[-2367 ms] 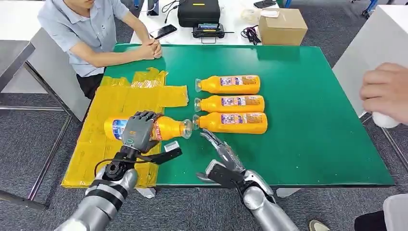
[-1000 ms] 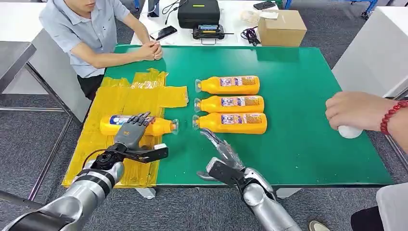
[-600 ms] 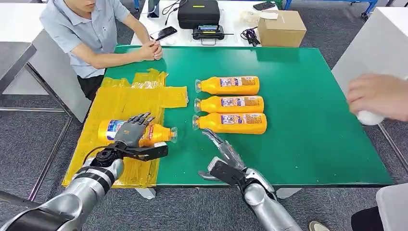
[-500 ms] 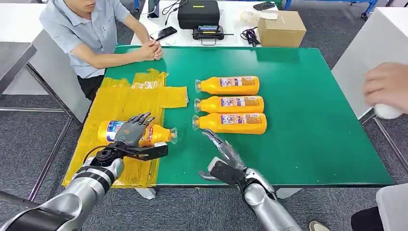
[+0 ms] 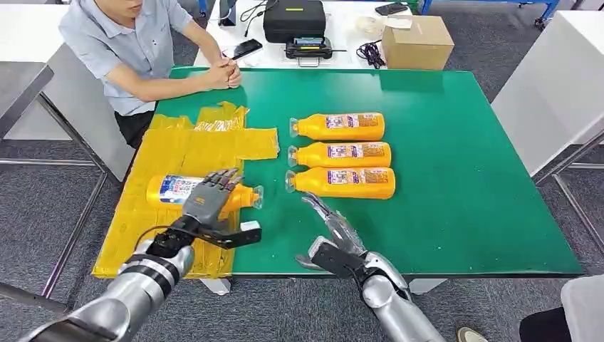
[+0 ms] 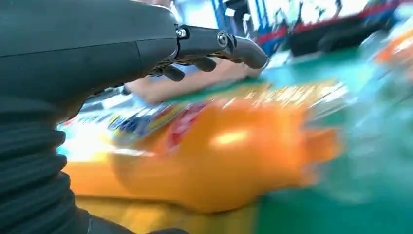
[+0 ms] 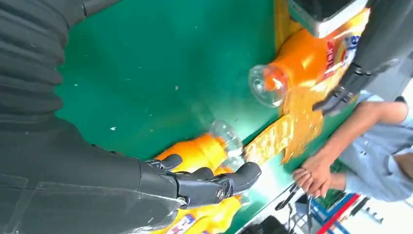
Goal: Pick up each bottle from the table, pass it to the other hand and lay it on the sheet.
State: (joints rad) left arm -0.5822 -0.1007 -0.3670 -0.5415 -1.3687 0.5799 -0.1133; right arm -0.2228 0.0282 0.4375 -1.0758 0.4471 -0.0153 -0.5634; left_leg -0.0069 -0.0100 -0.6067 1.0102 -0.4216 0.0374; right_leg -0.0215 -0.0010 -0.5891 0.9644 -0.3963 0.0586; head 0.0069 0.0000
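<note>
The orange plastic bottle [image 5: 201, 192] lies on the crinkled yellow sheet [image 5: 178, 157], the silver left hand [image 5: 209, 199] hovering above with fingers spread, while the right hand [image 5: 335, 229] rests open-fingered near three more orange bottles [image 5: 340, 154].

Left wrist's bottle [image 6: 219, 151] motion-blurred

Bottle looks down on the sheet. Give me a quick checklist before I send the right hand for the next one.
1. Bottle on sheet lies on the yellow sheet, cap end just past its edge: ok.
2. Left hand free of that bottle: ok; its fingers are spread above it.
3. Right hand empty, fingers apart: ok.
4. Nearest of three bottles lies just ahead of the right hand: ok.
5. Seated person's hands rest at the far table edge, away from the bottles: ok.
</note>
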